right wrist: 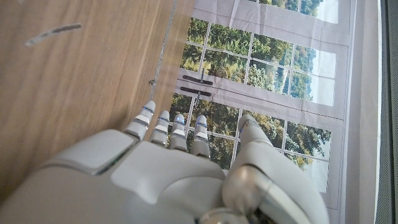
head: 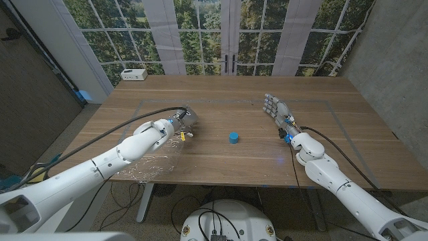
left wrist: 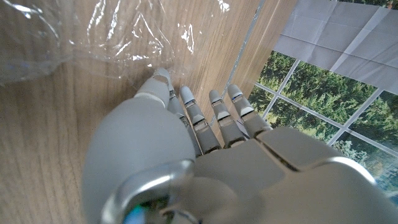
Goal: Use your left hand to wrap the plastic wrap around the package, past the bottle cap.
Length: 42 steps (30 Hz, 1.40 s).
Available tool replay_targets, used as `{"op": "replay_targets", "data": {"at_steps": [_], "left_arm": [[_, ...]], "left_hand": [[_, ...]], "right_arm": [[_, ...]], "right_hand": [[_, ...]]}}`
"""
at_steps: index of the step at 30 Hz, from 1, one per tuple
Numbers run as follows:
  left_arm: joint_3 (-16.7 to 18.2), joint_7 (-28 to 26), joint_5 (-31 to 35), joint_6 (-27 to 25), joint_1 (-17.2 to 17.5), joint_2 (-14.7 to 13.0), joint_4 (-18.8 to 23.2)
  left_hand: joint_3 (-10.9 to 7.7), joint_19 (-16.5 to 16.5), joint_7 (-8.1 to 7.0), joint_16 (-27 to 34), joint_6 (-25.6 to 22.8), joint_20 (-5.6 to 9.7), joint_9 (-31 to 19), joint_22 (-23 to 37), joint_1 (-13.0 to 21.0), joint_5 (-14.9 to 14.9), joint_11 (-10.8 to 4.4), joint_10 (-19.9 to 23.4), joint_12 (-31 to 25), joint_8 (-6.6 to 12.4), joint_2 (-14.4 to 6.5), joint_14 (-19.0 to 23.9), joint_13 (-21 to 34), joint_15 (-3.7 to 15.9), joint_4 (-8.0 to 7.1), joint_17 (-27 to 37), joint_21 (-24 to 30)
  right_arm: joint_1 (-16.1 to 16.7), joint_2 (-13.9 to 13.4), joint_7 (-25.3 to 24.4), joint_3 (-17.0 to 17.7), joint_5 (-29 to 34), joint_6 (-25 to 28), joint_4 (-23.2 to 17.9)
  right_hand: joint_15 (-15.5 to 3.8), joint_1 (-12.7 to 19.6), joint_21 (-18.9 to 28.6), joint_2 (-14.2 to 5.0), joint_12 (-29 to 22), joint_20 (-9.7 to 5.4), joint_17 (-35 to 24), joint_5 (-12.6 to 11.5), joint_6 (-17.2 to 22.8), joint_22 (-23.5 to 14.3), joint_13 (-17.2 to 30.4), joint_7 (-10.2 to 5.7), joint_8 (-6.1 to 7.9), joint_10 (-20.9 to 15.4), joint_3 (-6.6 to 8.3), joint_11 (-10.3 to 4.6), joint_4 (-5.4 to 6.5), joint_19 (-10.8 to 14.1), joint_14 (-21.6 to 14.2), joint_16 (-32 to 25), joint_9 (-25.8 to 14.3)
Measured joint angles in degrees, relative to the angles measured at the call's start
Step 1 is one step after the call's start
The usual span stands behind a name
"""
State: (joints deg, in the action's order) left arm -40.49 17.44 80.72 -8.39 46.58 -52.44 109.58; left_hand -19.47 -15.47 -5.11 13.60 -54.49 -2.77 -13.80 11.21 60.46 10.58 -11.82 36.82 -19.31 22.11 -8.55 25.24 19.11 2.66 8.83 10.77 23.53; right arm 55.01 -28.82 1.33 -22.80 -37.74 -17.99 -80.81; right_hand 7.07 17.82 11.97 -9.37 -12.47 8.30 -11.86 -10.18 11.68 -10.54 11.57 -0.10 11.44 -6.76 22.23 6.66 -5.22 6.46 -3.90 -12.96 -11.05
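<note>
on table left of bottle cap, left hand at plastic wrap; right hand open.

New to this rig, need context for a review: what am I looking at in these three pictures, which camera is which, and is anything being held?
It is a two-armed robot standing at a brown wooden table, each arm ending in a grey mechanical hand. The wide picture comes from a camera on the robot's head, looking down; its left arm enters from picture left, its right arm from picture right. The other two pictures come from cameras on each wrist, looking along the palm of that hand, so they appear turned.

On the table lie a small round blue bottle cap and a crinkled sheet of clear plastic wrap. The left hand is at the wrap, fingers touching it; whether it grips the film is unclear. The right hand holds nothing, fingers extended.
</note>
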Motion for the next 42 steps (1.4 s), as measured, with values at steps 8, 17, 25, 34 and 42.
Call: {"op": "replay_targets", "data": {"at_steps": [8, 17, 25, 34, 42], "left_arm": [[1.43, -2.23, -1.09, -2.95, 2.14, -1.72, 1.64], [4.84, 1.35, -0.64, -7.07, 6.21, -4.99, 7.78], [8.13, 6.5, 1.75, -10.23, 11.28, -7.78, 13.49], [12.19, 10.56, 7.13, -15.14, 17.69, -9.37, 17.45], [15.23, 14.95, 13.54, -17.41, 22.67, -9.35, 19.27]], "left_hand": [[-0.7, 0.0, 0.01, 0.0, 0.01, 0.0, -0.68, 0.0, 0.17, -0.26, 0.26, 0.35, 0.0, 0.78, -0.23, 0.62, 0.34, 0.0, -0.22, 0.04, 0.0], [-1.17, -0.31, 0.32, -0.29, -0.27, 0.32, -1.41, 0.0, 0.03, -0.27, 0.26, 0.35, 0.0, 1.63, -0.36, 0.61, 0.65, 0.0, -0.17, -0.12, -0.01], [-1.37, -0.27, 0.55, -0.59, -0.5, 0.36, -1.78, 0.0, 0.03, -0.27, 0.26, 0.97, 0.0, 2.26, -0.35, 0.61, 0.73, 0.0, 0.04, -0.12, -0.01], [-1.64, -0.07, 0.56, -0.73, -0.49, 0.55, -1.94, 0.0, 0.03, -0.28, 0.26, 1.78, 0.0, 2.51, -0.35, 0.61, 0.98, 0.0, -0.17, -0.12, -0.01], [-1.8, 0.15, 0.55, -0.32, -0.5, 0.33, -1.97, 0.0, 0.04, -0.39, 0.41, 3.8, -0.45, 2.97, -0.35, 2.46, 1.27, 0.03, -0.02, 0.31, -0.01]], "right_arm": [[0.47, -0.22, -0.41, 0.09, 0.06, 0.14, -0.79], [0.67, -0.32, -0.63, 0.09, 0.15, 0.38, -1.47], [0.35, -0.32, -0.43, -0.41, 0.23, 0.98, -1.59], [-0.37, -0.31, 0.18, -1.06, 0.3, 1.79, -1.68], [-1.18, -0.24, 0.71, -1.61, 0.44, 2.6, -1.69]], "right_hand": [[0.0, 0.0, 0.0, 0.0, 0.0, 0.0, 0.0, 0.0, 0.0, 0.0, 0.0, 0.0, 0.0, 0.0, 0.0, 0.0, 0.0, 0.0, 0.0, 0.0, 0.0], [0.0, 0.0, 0.0, 0.0, 0.0, 0.0, 0.0, 0.0, 0.0, 0.0, 0.0, 0.0, 0.0, 0.0, 0.0, 0.0, 0.0, 0.0, 0.01, 0.0, 0.0], [-0.01, 0.0, 0.0, 0.0, 0.0, 0.0, 0.01, 0.0, -0.01, 0.0, 0.0, 0.0, 0.0, 0.01, 0.0, -0.01, 0.0, 0.0, 0.01, 0.0, 0.0], [-0.01, 0.0, 0.0, 0.0, 0.49, 0.0, 0.01, 0.0, -0.01, 0.0, 0.0, 0.0, 0.0, 0.01, 0.0, -0.01, 0.0, 0.0, 0.01, 0.0, 0.0], [-0.01, 0.0, 0.0, 0.0, 0.5, 0.0, 0.01, 0.0, -0.01, 0.0, 0.0, -0.01, 0.0, 0.01, 0.0, -0.01, 0.0, 0.0, 0.01, 0.0, 0.0]]}}
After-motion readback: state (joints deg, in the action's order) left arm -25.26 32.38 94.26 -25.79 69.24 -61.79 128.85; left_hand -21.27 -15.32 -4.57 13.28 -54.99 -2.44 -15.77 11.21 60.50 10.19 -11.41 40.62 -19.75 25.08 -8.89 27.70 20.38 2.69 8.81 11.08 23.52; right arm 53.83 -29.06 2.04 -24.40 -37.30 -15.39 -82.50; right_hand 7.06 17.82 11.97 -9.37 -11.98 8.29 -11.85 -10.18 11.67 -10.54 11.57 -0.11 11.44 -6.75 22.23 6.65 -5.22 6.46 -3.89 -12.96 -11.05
